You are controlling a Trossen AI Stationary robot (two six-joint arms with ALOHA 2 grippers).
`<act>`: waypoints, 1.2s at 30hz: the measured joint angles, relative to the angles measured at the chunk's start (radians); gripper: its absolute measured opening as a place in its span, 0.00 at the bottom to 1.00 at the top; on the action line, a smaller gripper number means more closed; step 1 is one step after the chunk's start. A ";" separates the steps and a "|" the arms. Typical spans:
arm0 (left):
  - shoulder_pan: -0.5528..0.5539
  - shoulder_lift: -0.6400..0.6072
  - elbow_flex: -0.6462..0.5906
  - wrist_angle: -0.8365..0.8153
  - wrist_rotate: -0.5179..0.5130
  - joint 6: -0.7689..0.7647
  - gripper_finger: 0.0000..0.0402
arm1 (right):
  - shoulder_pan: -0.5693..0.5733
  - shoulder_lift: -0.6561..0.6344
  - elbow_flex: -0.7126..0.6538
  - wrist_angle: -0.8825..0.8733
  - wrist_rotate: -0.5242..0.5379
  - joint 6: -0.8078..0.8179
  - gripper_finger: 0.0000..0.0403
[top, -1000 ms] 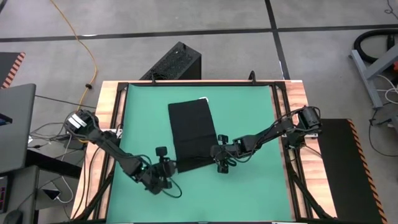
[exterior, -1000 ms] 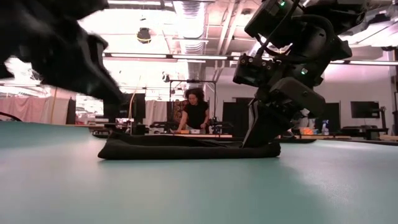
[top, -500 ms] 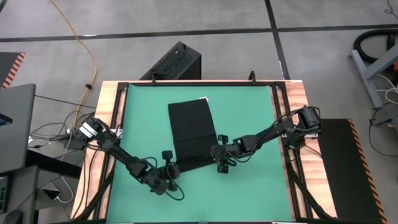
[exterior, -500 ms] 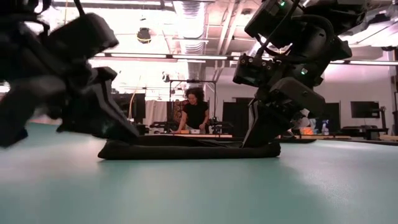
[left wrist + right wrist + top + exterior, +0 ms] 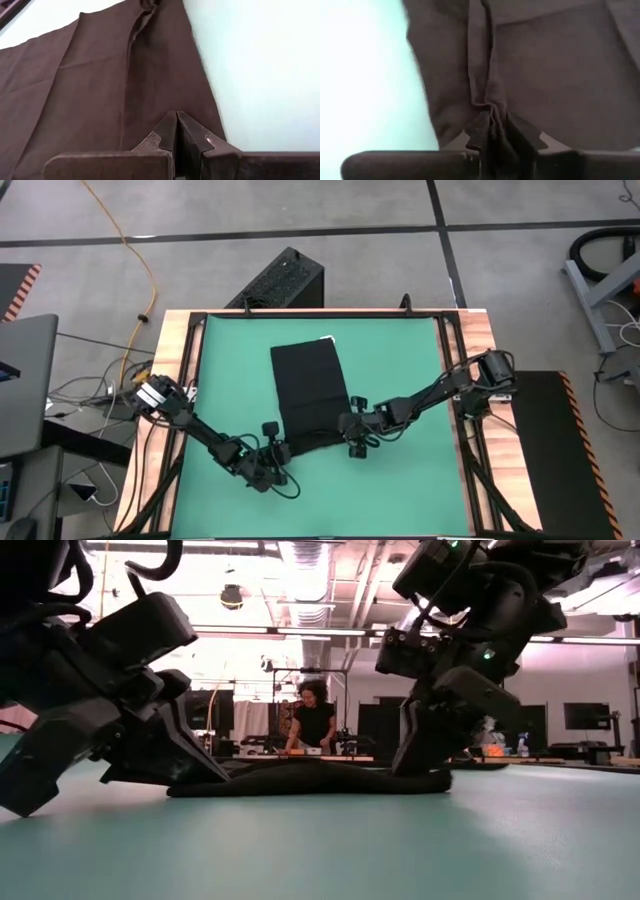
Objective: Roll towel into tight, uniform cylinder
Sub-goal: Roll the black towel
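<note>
The black towel (image 5: 308,390) lies folded in a long strip on the green mat (image 5: 410,370), with a small white tag (image 5: 326,338) at its far edge. My left gripper (image 5: 279,453) is down at the towel's near left corner, shut, and its tips (image 5: 176,120) are on the cloth. At the near right corner my right gripper (image 5: 352,432) is opening around a ridge of cloth. In the low view the towel's near edge (image 5: 320,778) humps up between the two grippers. My left gripper has its shut fingertips (image 5: 167,125) on the towel's top at the near left corner (image 5: 150,115), slanting down from the table's left. Whether cloth lies between the tips cannot be told. The towel lies on the mat here. My right gripper is opening around a raised fold (image 5: 492,112) at the towel's near right corner, still between its two fingers (image 5: 520,132). It comes slanting down from the table's right. The cloth bunches into a ridge between the fingers, and the rest of the towel stays on the mat.
A black ribbed box (image 5: 282,280) stands on the floor beyond the table's far edge. A wooden frame (image 5: 482,340) borders the mat. Bare mat lies left and right of the towel. A person (image 5: 313,722) stands in the room behind.
My left gripper has come down and moved toward the towel's near left corner, where it now rests. The towel's near edge, flat and even before, now humps in the middle and sits lower at its left end.
</note>
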 joint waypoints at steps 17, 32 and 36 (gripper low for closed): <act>0.002 -0.001 0.001 -0.070 0.030 -0.004 0.00 | 0.040 -0.244 -0.047 -0.127 0.020 -0.217 0.46; 0.005 0.000 0.000 -0.074 0.031 -0.003 0.00 | 0.078 -0.244 -0.248 0.367 -0.038 -0.450 0.51; 0.005 0.001 0.000 -0.075 0.030 -0.013 0.00 | 0.064 -0.244 -0.251 0.362 -0.047 -0.459 0.57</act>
